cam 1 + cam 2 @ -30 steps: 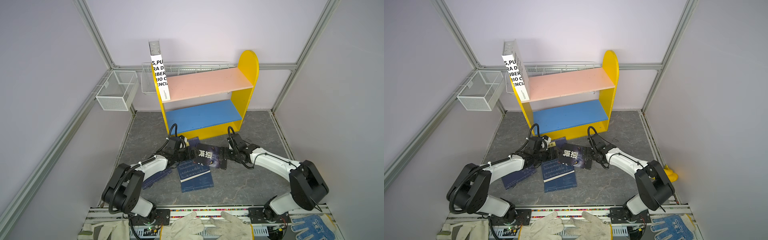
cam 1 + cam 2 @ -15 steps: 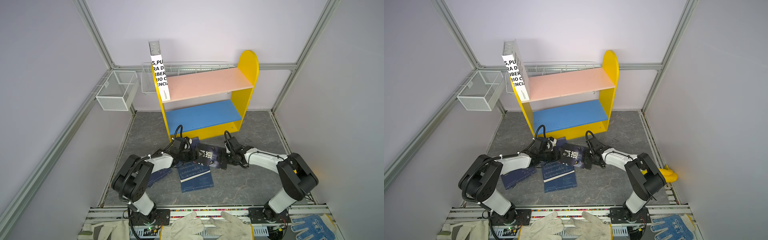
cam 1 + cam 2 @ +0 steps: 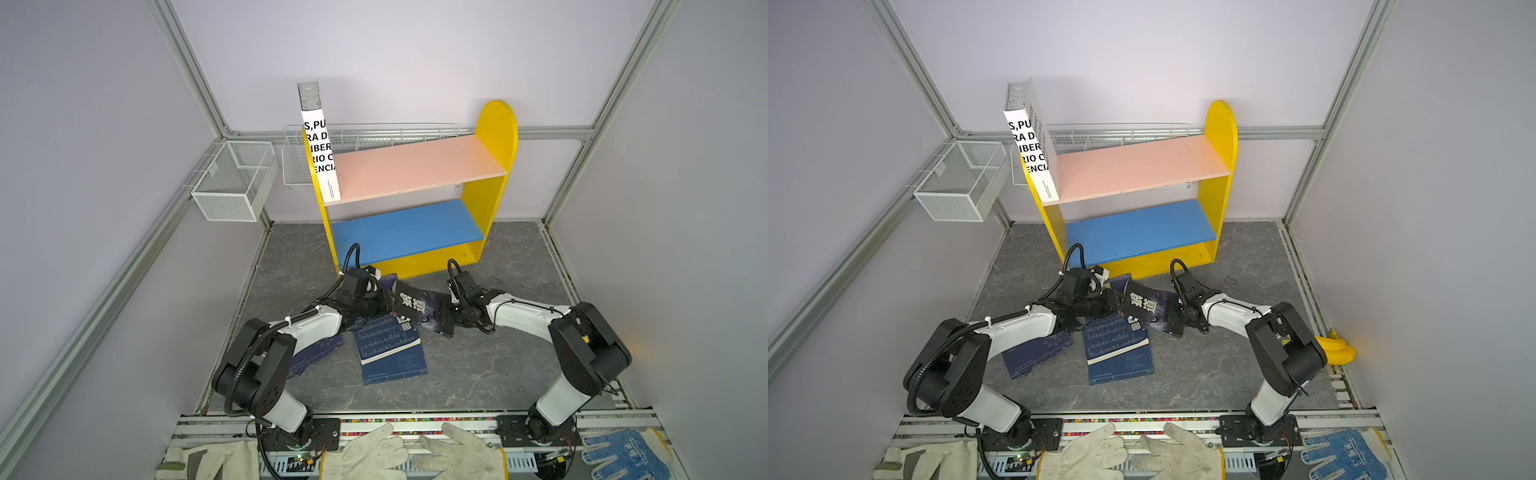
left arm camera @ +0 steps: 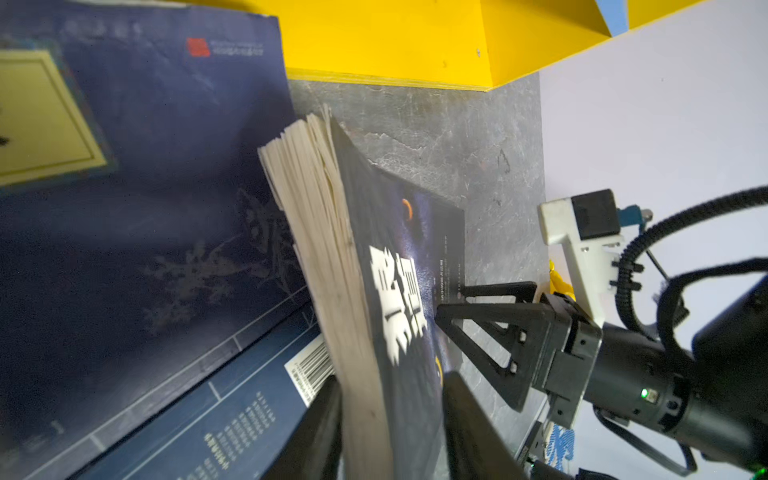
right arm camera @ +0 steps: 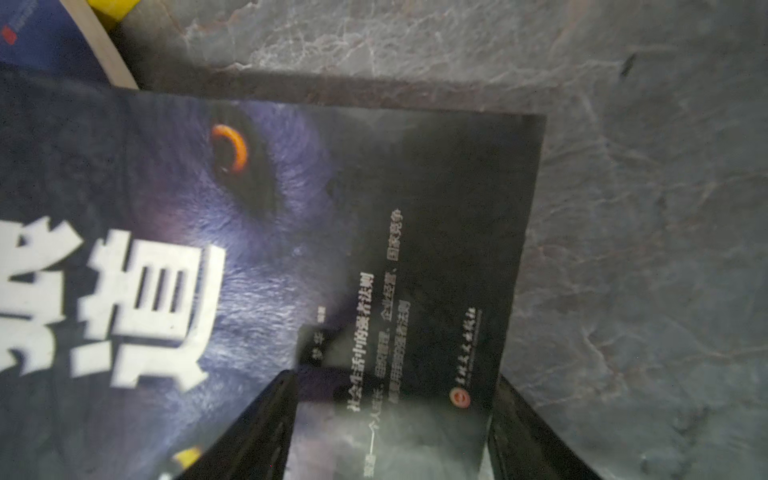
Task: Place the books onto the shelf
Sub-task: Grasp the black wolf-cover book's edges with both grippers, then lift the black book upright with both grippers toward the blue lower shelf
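Observation:
A black book [image 3: 415, 305] [image 3: 1144, 303] with white characters and a wolf's eye lies tilted on the floor in front of the shelf [image 3: 494, 137]. My left gripper [image 3: 384, 307] [image 4: 390, 390] is shut on its left end, one finger on the page edge and one on the cover. My right gripper [image 3: 442, 316] [image 5: 395, 380] stands open at the other end, one finger over the cover [image 5: 291, 208] and one just past its edge. A white book [image 3: 320, 153] stands on the pink board [image 3: 415, 166]. Navy books [image 3: 390, 345] [image 3: 320, 349] [image 4: 145, 166] lie on the floor.
Two white wire baskets [image 3: 232, 183] [image 3: 295, 158] hang on the back left frame. The blue lower board [image 3: 407, 232] is bare. Work gloves [image 3: 365, 457] and a blue dotted glove [image 3: 623, 453] lie on the front rail. A yellow object [image 3: 1337, 351] sits by the right wall.
Both arms have reached in along the floor to the black book. The left jaws have closed onto its left end. The right jaws have narrowed a little at the other end.

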`<act>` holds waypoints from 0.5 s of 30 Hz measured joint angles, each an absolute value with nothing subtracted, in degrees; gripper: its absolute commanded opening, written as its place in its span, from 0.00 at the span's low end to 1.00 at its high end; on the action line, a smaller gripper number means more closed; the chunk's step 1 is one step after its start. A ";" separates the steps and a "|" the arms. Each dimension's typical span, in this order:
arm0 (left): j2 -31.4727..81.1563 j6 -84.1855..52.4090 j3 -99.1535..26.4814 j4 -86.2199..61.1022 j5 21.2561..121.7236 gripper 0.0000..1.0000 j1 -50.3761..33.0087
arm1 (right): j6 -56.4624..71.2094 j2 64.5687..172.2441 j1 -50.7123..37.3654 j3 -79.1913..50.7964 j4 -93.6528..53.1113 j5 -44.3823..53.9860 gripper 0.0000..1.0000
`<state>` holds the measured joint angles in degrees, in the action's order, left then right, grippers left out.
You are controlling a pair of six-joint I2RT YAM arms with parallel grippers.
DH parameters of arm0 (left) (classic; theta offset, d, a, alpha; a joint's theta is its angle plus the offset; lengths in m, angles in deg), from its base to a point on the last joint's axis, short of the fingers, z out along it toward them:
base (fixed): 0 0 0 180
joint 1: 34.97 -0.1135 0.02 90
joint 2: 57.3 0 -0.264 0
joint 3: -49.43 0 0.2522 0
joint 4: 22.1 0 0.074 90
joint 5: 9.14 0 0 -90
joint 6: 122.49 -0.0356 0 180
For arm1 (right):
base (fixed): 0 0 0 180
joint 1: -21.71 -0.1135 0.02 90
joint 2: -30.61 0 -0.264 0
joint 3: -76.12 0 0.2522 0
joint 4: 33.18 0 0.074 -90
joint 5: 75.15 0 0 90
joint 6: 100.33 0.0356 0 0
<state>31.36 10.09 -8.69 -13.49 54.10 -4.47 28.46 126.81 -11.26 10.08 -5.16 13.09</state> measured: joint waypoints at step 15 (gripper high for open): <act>27.14 8.48 -12.13 -6.93 54.67 0.00 -4.43 | 26.82 117.83 -7.74 12.42 -7.78 6.36 0.99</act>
<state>27.14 8.48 -12.13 -6.93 54.67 -4.43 26.82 117.83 -7.74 12.42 -7.78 6.36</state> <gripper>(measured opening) 0.115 0.975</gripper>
